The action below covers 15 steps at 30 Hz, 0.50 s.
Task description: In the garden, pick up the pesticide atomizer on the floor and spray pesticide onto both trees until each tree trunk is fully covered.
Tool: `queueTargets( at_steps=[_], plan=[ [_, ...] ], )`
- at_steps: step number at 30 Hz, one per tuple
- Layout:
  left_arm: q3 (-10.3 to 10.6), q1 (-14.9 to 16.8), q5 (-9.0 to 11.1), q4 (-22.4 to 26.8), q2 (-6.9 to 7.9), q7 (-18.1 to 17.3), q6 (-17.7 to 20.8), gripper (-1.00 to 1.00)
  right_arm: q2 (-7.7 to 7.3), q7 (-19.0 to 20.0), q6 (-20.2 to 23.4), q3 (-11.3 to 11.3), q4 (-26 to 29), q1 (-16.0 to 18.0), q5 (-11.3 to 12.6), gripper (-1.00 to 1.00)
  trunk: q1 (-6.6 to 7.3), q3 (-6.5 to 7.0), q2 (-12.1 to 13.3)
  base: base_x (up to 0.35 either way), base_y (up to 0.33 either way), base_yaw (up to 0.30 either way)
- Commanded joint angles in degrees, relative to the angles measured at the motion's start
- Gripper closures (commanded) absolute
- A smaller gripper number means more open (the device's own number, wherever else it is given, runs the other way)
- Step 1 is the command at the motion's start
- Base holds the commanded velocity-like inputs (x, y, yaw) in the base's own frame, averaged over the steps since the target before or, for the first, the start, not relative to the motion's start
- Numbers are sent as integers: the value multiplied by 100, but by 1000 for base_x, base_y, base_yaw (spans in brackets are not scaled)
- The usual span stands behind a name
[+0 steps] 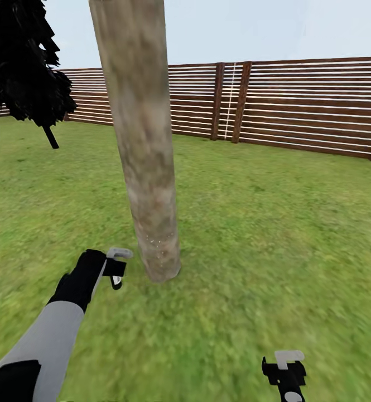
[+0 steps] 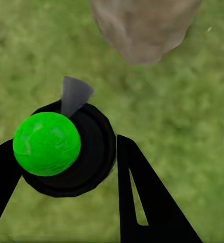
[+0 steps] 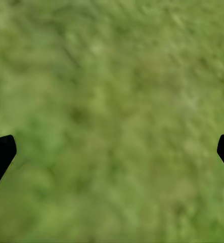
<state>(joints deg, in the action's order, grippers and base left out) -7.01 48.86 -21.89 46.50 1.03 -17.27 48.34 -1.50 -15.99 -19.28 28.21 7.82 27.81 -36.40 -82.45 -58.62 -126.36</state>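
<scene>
A thick grey-brown tree trunk [image 1: 146, 167] rises from the lawn [image 1: 274, 234] just ahead, its crown above the view. A few pale specks dot its bark near the base. My left gripper [image 1: 116, 274] hangs close beside the foot of the trunk. In the left wrist view it [image 2: 66, 144] is shut on the pesticide atomizer [image 2: 66, 152], a black round body with a bright green ball and a grey nozzle aimed toward the trunk's base [image 2: 144, 25]. My right gripper [image 1: 286, 377] is low at the near right, open over bare grass [image 3: 114, 147].
A narrow black cypress-like tree [image 1: 23, 61] stands at the far left. A brown slatted wooden fence [image 1: 297, 100] closes the lawn at the back. Grass stretches wide to the right of the trunk.
</scene>
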Motion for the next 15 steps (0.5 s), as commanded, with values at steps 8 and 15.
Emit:
queueTargets(
  at_steps=[8,15],
  plan=[
    [38,10,-70,290,-399,-49,14,100,-26,-18,-23,44,-14,5,-69,-100,0,-5,-2,231,-132,20],
    [37,25,-70,368,-403,-49,20,100,-31,-16,-23,43,-17,5,-69,-100,0,-5,-2,-89,-225,0]
  ],
)
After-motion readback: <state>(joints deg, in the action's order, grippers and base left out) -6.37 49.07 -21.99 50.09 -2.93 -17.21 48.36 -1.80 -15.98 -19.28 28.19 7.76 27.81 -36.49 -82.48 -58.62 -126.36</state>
